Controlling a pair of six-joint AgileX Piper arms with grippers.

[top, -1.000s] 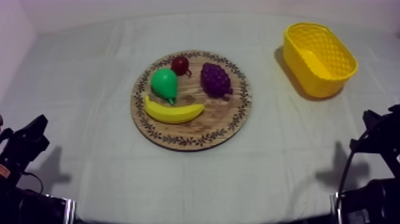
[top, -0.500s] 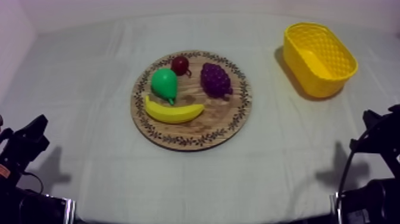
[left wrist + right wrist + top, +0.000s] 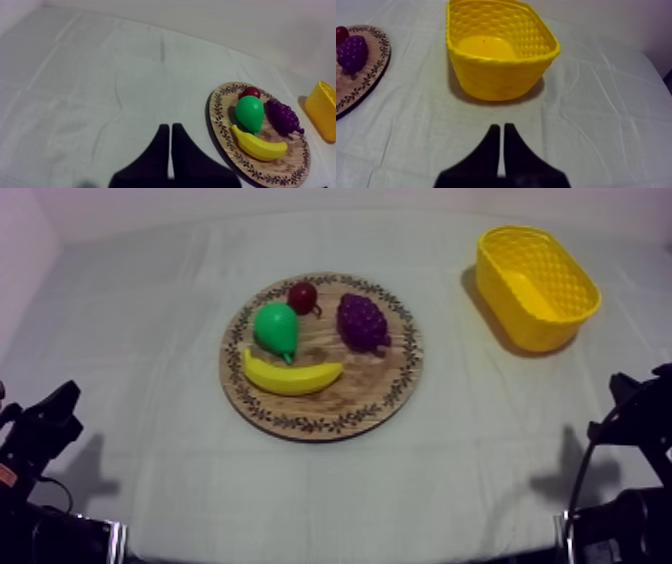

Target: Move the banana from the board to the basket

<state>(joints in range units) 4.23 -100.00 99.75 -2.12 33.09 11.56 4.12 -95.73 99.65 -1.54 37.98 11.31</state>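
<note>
A yellow banana (image 3: 291, 375) lies on the near left part of the round wooden board (image 3: 370, 393), below a green pear (image 3: 276, 329). The yellow basket (image 3: 536, 286) stands at the far right, with nothing in it. My left gripper (image 3: 58, 416) rests low at the left edge, far from the board. In the left wrist view its fingers (image 3: 170, 131) lie together as a narrow wedge over bare cloth, with the banana (image 3: 258, 146) off to the side. My right gripper (image 3: 501, 129) is shut on nothing, just short of the basket (image 3: 498, 47).
Purple grapes (image 3: 361, 321) and a small red fruit (image 3: 303, 296) share the board's far half. Bare cloth runs all round the board (image 3: 217, 115) and between it and the basket. A pale wall borders the table's far and left sides.
</note>
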